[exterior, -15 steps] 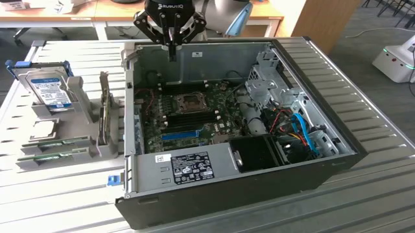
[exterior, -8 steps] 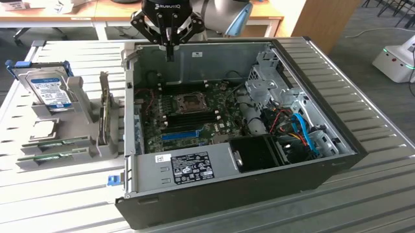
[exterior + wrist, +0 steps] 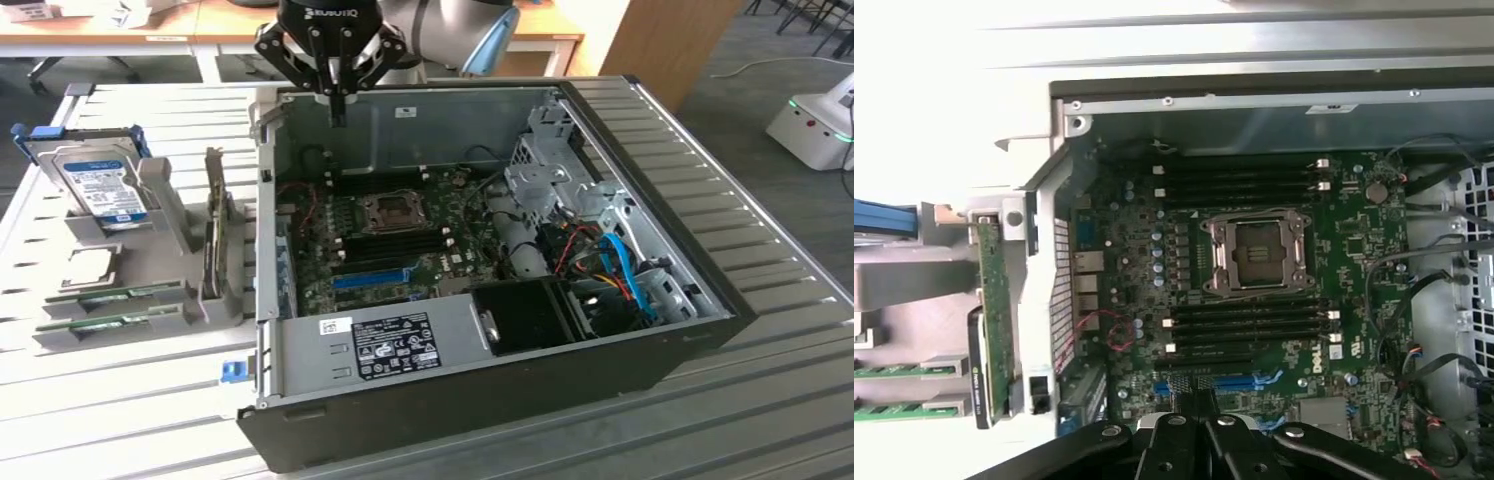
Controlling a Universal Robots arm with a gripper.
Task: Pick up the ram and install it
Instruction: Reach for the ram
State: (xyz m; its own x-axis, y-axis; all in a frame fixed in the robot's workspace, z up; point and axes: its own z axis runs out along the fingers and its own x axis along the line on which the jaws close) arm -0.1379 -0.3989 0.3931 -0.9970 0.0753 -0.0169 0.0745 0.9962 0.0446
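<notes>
The bench (image 3: 787, 330) is a pale metal surface with ribs running along its top. An open black computer case (image 3: 534, 398) lies on its side across the middle and the exterior view's right, motherboard facing up. Just beside it, on the exterior view's left, stand grey parts holders (image 3: 176, 314). A small blue piece (image 3: 235, 371) sits at the case's near left corner.

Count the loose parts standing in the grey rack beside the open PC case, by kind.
Hard drive: 1
RAM sticks: 2 (upper, lower)
Expansion card: 1
Square silver chip: 1
Total: 5
</notes>
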